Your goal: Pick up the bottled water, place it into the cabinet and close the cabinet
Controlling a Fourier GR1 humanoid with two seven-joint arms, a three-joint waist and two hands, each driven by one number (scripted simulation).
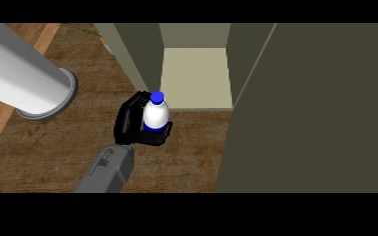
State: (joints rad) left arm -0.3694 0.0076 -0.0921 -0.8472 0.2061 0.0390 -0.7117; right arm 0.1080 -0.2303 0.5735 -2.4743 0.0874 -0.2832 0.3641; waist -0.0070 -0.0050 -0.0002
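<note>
The bottled water (pixel 156 112) is white with a blue cap and stands upright in my left hand (pixel 133 125), whose black fingers curl round its lower half. The hand's grey forearm (pixel 107 172) comes in from the lower edge, left of the middle. Bottle and hand hang over the wooden counter just in front of the open cabinet (pixel 136 55), at the left end of its opening. The cabinet's pale inner shelf (pixel 196 77) shows bare. Its olive door (pixel 310 115) stands swung open and fills the right side. My right hand shows nowhere.
A large light-grey cylinder (pixel 29 75) with a flanged end slants in from the upper left over the counter (pixel 66 145). The cabinet's left wall stands just beyond the hand. The open door blocks everything to the right.
</note>
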